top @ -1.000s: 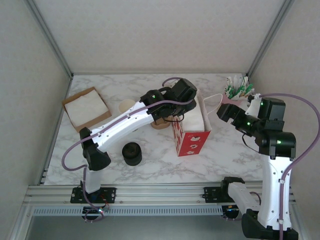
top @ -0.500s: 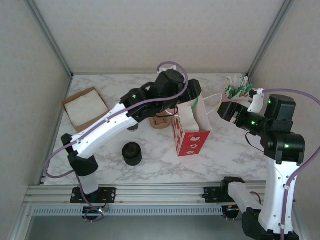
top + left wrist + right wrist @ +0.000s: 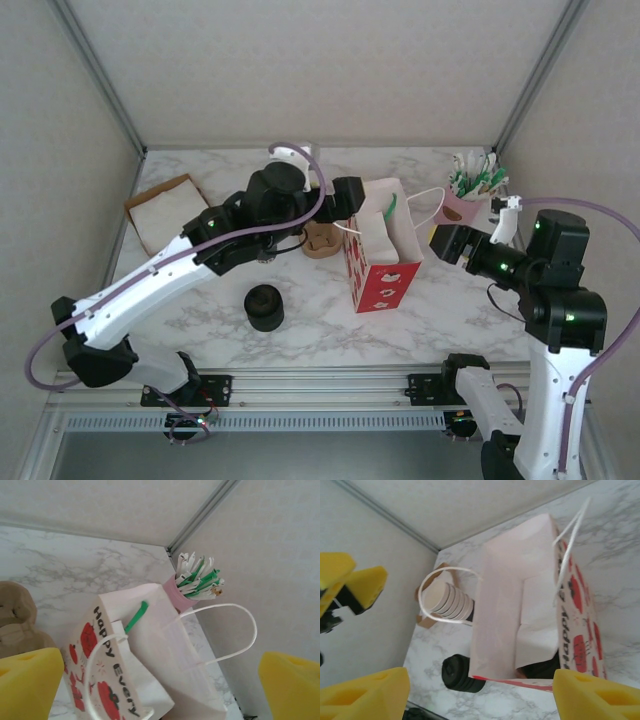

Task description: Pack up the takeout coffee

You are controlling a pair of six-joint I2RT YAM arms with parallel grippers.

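Observation:
The red-and-white paper bag (image 3: 383,255) stands open mid-table. Deep inside it a dark round shape (image 3: 542,667) shows at the bottom, apparently the black lid of the takeout coffee. My left gripper (image 3: 350,198) hangs above and just left of the bag's mouth (image 3: 150,655), its yellow fingertips (image 3: 25,682) spread wide with nothing between them. My right gripper (image 3: 445,243) sits just right of the bag, looking down into it (image 3: 520,605), with yellow fingertips (image 3: 597,695) apart and empty. The bag's white handles hang loose.
A stack of lidless cream cups (image 3: 447,600) and a black stack of lids (image 3: 264,305) stand left of the bag. A brown cardboard carrier (image 3: 322,240) sits left of it. A pink cup of green-and-white sticks (image 3: 470,185) stands back right, and a napkin tray (image 3: 170,215) back left.
My left gripper has opened wide and pulled up and left, away from the bag's mouth. The right gripper has narrowed a little and risen slightly.

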